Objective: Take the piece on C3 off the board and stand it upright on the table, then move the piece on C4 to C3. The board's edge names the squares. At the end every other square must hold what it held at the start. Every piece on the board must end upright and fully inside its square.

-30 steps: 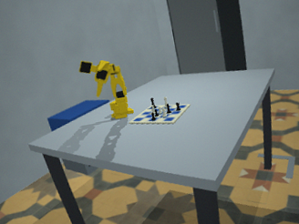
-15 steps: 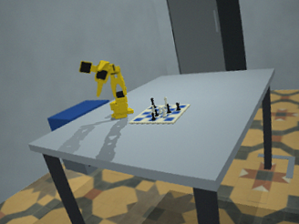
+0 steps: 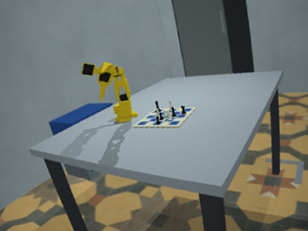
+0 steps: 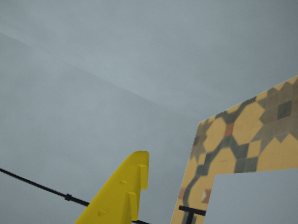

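Observation:
A small blue-and-cream chessboard (image 3: 165, 117) lies on the grey table (image 3: 168, 128), beside the yellow arm's base (image 3: 124, 112). Several black and white pieces (image 3: 167, 110) stand upright on it; the square names are too small to read. The arm is folded back and up, with my gripper (image 3: 89, 70) raised high to the left of the base, well away from the board. The gripper is open and empty. In the wrist view only one yellow finger (image 4: 109, 216) shows, pointing at the grey wall; the board is not in that view.
A blue box (image 3: 79, 116) stands behind the table's far left edge. The wrist view shows a table corner (image 4: 249, 219) and patterned floor (image 4: 253, 129). A dark door (image 3: 209, 19) is in the back wall.

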Controlling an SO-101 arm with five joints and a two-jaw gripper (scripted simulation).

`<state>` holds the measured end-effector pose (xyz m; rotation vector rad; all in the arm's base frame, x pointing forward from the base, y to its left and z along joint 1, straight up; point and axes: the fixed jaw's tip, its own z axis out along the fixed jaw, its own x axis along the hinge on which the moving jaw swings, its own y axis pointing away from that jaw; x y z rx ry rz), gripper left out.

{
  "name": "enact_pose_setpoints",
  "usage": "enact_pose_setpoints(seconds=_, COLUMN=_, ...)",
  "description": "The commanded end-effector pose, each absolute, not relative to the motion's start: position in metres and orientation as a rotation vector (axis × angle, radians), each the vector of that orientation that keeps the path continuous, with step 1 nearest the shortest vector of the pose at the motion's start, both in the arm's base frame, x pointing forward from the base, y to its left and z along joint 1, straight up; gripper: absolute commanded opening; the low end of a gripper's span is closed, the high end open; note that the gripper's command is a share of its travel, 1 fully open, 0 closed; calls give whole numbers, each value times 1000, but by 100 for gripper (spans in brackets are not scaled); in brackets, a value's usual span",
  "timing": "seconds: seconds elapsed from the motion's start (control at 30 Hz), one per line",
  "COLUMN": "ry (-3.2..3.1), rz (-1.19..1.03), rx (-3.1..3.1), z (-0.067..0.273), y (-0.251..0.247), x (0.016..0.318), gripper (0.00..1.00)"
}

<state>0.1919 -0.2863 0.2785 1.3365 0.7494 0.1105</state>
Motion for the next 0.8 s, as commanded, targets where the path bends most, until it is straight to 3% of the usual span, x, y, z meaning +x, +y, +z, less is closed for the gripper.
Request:
enact_pose_setpoints(seconds=0.0, ry=746, rz=111, rx=1333, z=280, y=-285, x=191, gripper=100)
enact_pose_setpoints(seconds=0.37, ry=770, rz=112, rx=1315, z=284, y=-278, x=194, gripper=99)
enact_pose_setpoints(seconds=0.77, ry=1070, rz=115, rx=1208, z=284, y=-207, x=220, gripper=89)
